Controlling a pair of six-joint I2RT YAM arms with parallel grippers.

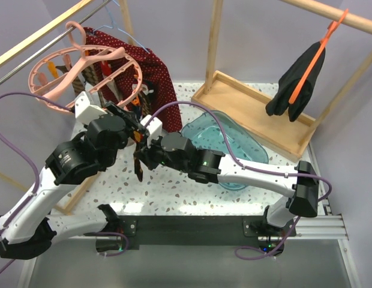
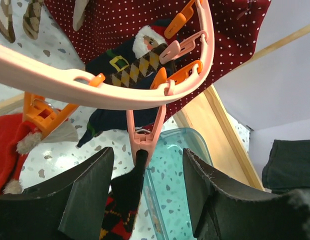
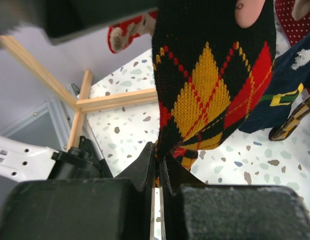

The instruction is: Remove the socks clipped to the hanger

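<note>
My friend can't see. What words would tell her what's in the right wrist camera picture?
The right gripper is shut on the middle of a black sock with yellow and red diamonds, which hangs from a pink clip at the top. Behind it are the speckled table and a wooden frame.

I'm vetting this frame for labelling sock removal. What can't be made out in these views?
Top view: the argyle sock shows only as a strip; the arms hide its clip.
Left wrist view: the sock's lower part is cut off by the bottom edge, between the fingers of the left end effector.
Right wrist view: the clip is blurred and cropped by the top edge.
Top view: socks on the hanger are too small and cluttered to count.
</note>
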